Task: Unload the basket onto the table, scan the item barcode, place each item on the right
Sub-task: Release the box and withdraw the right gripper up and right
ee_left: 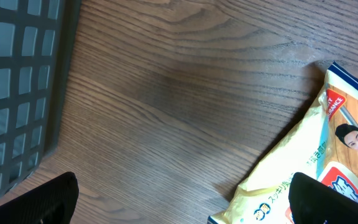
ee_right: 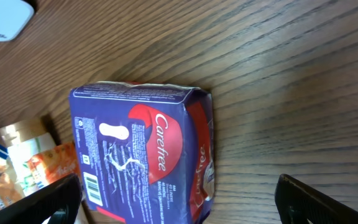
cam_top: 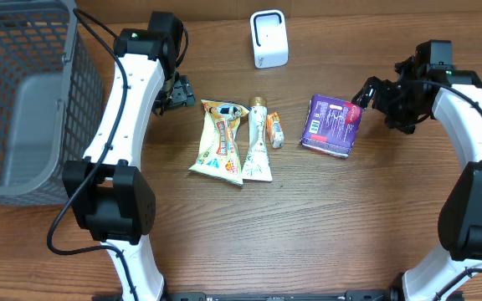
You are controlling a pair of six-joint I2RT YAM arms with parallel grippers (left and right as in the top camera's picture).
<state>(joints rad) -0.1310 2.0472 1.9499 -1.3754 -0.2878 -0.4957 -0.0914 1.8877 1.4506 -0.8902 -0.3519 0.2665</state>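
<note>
A purple Carefree pack (cam_top: 331,125) lies flat on the wooden table, right of centre. In the right wrist view the pack (ee_right: 142,155) shows a small barcode (ee_right: 92,185) near its lower left corner. My right gripper (cam_top: 366,94) hovers just right of it, jaws open wide (ee_right: 179,196), with the pack's near end lying below the fingers and apart from both. The white scanner (cam_top: 269,39) stands at the back centre. My left gripper (cam_top: 176,94) is open (ee_left: 185,199) over bare wood beside a yellow pouch (cam_top: 220,140), holding nothing.
A grey mesh basket (cam_top: 15,100) fills the left side, its wall close to the left gripper (ee_left: 17,93). A cream tube (cam_top: 257,142) and a small orange packet (cam_top: 274,130) lie between the yellow pouch (ee_left: 309,162) and the purple pack.
</note>
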